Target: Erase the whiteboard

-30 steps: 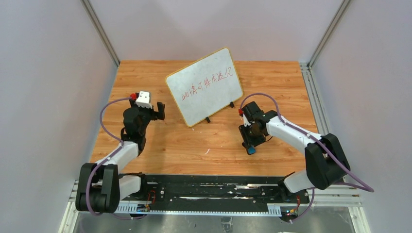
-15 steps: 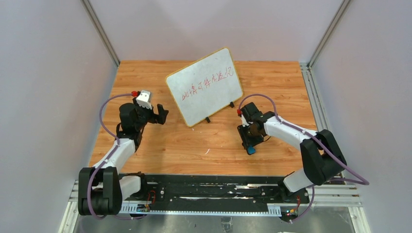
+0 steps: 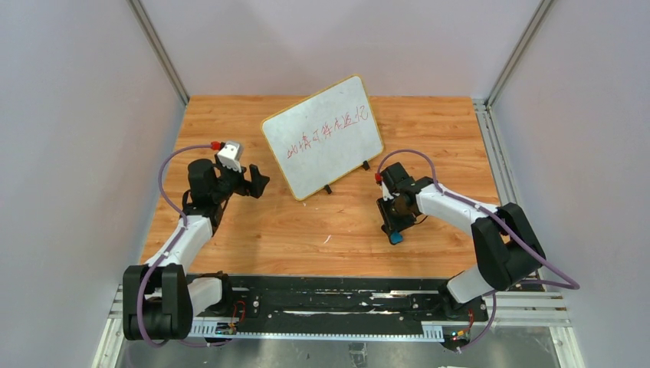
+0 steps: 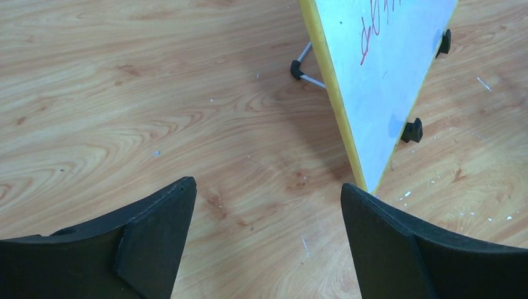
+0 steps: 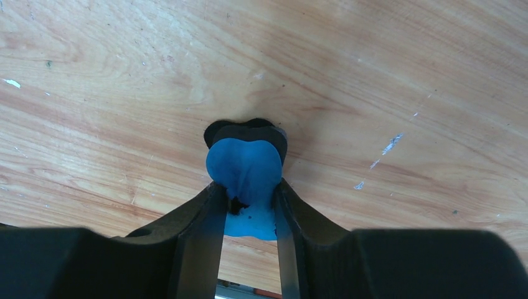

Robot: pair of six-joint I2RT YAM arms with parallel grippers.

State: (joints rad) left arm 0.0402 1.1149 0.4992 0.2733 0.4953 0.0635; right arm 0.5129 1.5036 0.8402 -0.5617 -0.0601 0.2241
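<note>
The whiteboard (image 3: 323,136), white with a yellow frame, small black feet and red handwriting, stands tilted at the table's back middle; its lower left corner shows in the left wrist view (image 4: 386,81). My left gripper (image 3: 257,181) is open and empty, just left of the board's lower corner. My right gripper (image 3: 395,230) is shut on a small blue eraser (image 3: 395,238), squeezed between the fingers in the right wrist view (image 5: 246,174), low over the table right of the board.
The wooden table (image 3: 306,230) has small white flecks on it. Grey walls and metal rails (image 3: 157,50) enclose the sides. A black base rail (image 3: 329,295) runs along the near edge.
My left gripper has swung right and slightly toward the near edge, nearer the board's lower left corner. My right gripper has stayed almost in place with the eraser.
</note>
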